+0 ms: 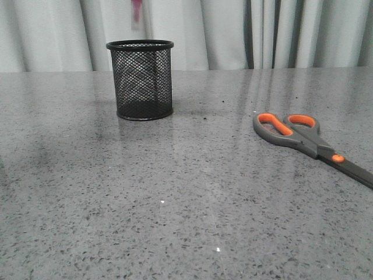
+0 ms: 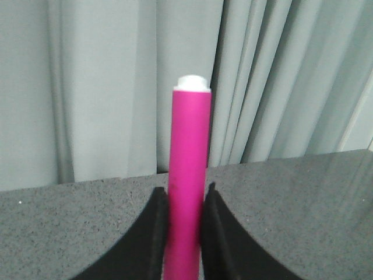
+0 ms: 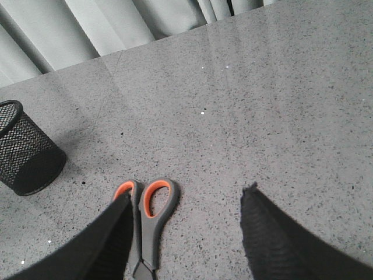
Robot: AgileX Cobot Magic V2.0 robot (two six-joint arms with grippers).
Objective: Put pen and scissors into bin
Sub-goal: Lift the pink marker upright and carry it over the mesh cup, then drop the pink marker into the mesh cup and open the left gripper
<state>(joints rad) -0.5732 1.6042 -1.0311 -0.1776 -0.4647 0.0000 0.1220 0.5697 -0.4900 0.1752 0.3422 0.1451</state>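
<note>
The bright pink pen [image 2: 189,146] stands upright between the jaws of my left gripper [image 2: 185,195], which is shut on it, white tip up. In the front view only a bit of the pen [image 1: 136,11] shows at the top edge, just above the black mesh bin [image 1: 140,79]; the left gripper itself is out of that view. The grey scissors [image 1: 303,137] with orange loops lie flat on the table to the right. My right gripper [image 3: 189,192] hangs open above the table, and the scissors [image 3: 152,204] lie beside its one finger. The bin [image 3: 26,151] holds nothing I can see.
The grey speckled table [image 1: 186,204] stretches from the front edge back to pale curtains [image 1: 262,32] behind it. Nothing else stands on it besides the bin and scissors.
</note>
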